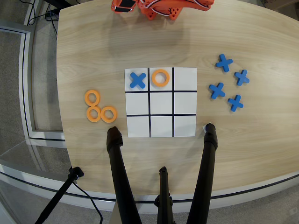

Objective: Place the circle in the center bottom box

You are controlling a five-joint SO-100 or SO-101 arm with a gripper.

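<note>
Wooden table: circle flat inside center top box.

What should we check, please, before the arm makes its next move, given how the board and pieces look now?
1. Circle inside the center top box, clear of the lines: ok.
2. Blue X stays within its own cell beside it: ok.
3. Three spare rings lie off the grid sheet, on the table: ok.
4. Four spare X pieces lie off the sheet on the other side: ok.
5. Arm pulled back at the table's far edge, off the sheet: ok.
6. Pincer open or shut: cannot tell, not in view.
</note>
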